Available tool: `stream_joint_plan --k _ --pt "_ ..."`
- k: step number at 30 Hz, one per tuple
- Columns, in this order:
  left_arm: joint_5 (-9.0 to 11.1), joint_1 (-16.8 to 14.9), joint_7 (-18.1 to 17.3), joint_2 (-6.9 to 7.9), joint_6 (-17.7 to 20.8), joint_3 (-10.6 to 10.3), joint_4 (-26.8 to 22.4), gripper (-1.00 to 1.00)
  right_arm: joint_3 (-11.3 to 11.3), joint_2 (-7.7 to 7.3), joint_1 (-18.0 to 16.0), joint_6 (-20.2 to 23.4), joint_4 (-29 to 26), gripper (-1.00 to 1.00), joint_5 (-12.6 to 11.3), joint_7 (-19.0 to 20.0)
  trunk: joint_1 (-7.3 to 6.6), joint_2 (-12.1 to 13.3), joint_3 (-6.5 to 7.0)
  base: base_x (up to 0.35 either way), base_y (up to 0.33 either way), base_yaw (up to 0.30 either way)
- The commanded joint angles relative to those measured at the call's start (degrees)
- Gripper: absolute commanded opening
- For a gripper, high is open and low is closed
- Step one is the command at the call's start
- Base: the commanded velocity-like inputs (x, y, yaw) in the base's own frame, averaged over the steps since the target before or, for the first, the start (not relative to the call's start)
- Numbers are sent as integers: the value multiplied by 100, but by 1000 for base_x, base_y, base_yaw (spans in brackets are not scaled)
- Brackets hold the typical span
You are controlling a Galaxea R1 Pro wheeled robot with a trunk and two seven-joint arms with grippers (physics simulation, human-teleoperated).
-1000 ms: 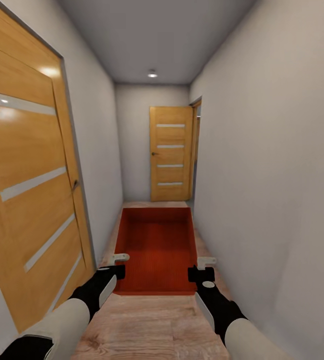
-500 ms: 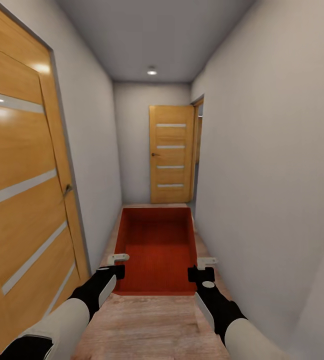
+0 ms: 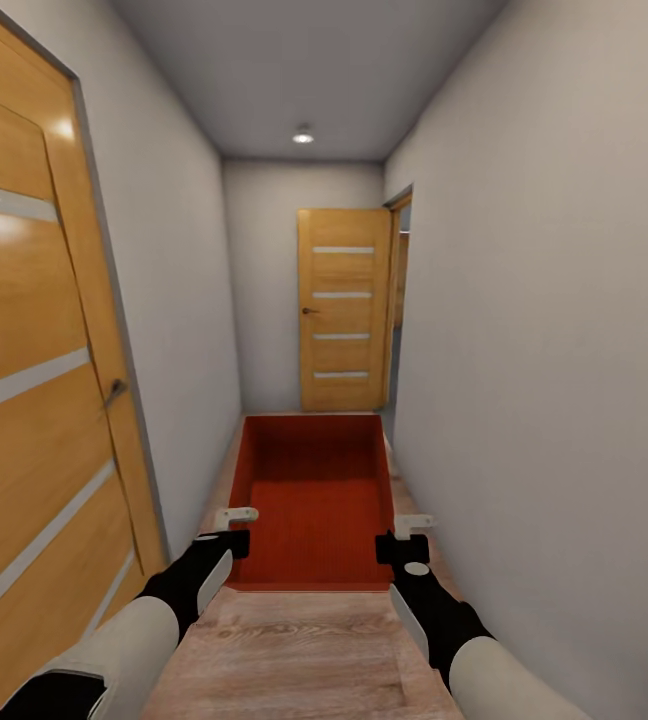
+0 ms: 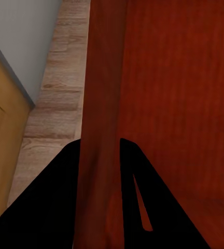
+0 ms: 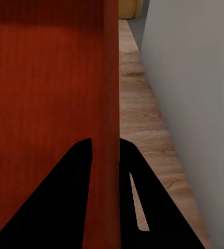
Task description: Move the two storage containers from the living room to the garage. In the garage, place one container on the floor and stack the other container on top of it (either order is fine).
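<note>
A red-orange open-top storage container [image 3: 312, 500] is carried in front of me, held level above the hallway's wood planks. My left gripper [image 3: 234, 530] is shut on its left wall [image 4: 99, 129], with one finger on each side of the rim. On the opposite side, my right gripper [image 3: 407, 535] is shut on the right wall [image 5: 111, 104] the same way. The inside of the container looks bare.
I am in a narrow hallway with white walls. A large orange door [image 3: 34, 400] runs along the left. Another orange door [image 3: 342, 310] closes the far end, with an opening [image 3: 396, 300] beside it on the right. The floor [image 3: 294, 650] is light wood planks.
The whole view has moved forward down the hallway: the left door slides past and the far door looks slightly nearer. The container and both grippers keep their places relative to me.
</note>
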Motion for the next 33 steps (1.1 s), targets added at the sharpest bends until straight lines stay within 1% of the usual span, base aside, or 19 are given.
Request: stream_joint_plan --k 1,10,33 --pt "-117 -6 154 127 -334 17 -151 -100 25 -93 -2 17 14 -100 -59 -54 4 -7 -9 322 0 0" --pt "-111 -7 154 157 -334 20 -141 -100 31 -93 -2 17 14 -100 -27 -50 4 -7 -9 322 0 0" --pt "-114 -7 154 159 -334 26 -140 -100 47 -88 -2 15 13 -100 -1 -45 4 -7 -9 322 0 0"
